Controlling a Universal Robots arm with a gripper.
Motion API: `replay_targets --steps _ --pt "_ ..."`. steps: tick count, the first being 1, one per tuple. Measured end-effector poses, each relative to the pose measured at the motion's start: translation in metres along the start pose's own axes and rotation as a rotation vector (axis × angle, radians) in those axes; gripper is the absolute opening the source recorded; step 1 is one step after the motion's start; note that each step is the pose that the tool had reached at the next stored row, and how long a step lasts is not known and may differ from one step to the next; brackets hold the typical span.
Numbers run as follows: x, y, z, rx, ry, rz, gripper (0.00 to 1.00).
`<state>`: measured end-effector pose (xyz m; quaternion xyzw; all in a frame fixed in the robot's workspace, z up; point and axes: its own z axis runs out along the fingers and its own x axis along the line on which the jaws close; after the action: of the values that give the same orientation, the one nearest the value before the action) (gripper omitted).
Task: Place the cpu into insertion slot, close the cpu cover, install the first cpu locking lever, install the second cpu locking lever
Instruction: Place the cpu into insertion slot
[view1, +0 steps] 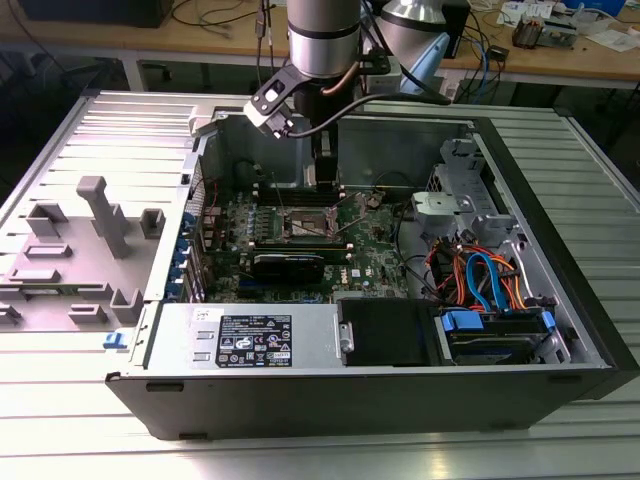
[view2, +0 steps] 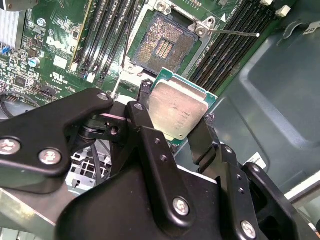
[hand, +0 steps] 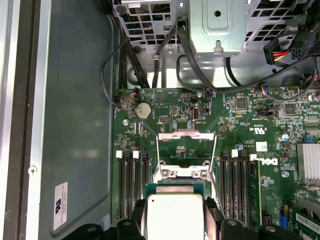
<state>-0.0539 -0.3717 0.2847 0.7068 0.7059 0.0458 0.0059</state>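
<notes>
- The black gripper (view2: 177, 107) is shut tight on the cpu (view2: 177, 114), a small flat square chip with a dull silver top and a green edge
- Its black fingers (view2: 150, 135) press on two opposite sides of the cpu
- The cpu is held in the air close over the insertion slot (view2: 162, 45) and is not in it yet
- The insertion slot is a dark square hole full of tiny gold dots, with a silver metal frame round it
- It sits on the big green circuit board (hand: 165, 102)
- The cpu cover (hand: 186, 134), a thin silver metal plate with a big window in the middle, stands flipped up and open at one edge of the slot
- A thin silver locking lever (view2: 235, 33) sticks out loose beside the slot
- Long black memory slots (view2: 107, 35) lie on both sides of the insertion slot
- In the exterior view the grey robot arm (view1: 322, 40) reaches straight down into the open grey metal computer case (view1: 410, 150), which lies on its side on a ribbed metal table (view1: 80, 440)
</notes>
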Motion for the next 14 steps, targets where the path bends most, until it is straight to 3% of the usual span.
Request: replay_targets --steps 9,14 --pt "-0.0019 -0.0035 0.0152 0.0002 -0.0003 0.0 0.55" --pt "-0.0085 -0.0104 0.0219 0.0001 -0.0001 0.0 0.55"
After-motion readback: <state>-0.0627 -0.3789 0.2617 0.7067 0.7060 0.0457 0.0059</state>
